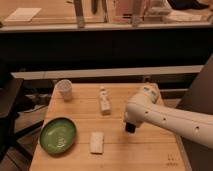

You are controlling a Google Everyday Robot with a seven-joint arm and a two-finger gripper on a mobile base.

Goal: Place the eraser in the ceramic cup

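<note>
My gripper (130, 127) hangs at the end of the white arm, well above the wooden table (150, 155), right of centre. Its tip is dark and shut. I cannot tell whether that dark stub is the fingers alone or the eraser held between them. No eraser lies apart on the table. The ceramic cup (65, 90) stands upright at the table's far left corner, well to the left of the gripper and farther back.
A green round dish (58, 135) sits at the front left. A white flat slab (97, 142) lies just right of it. A small pale bottle-like object (104, 102) stands mid-table, between cup and gripper. A dark counter runs behind the table.
</note>
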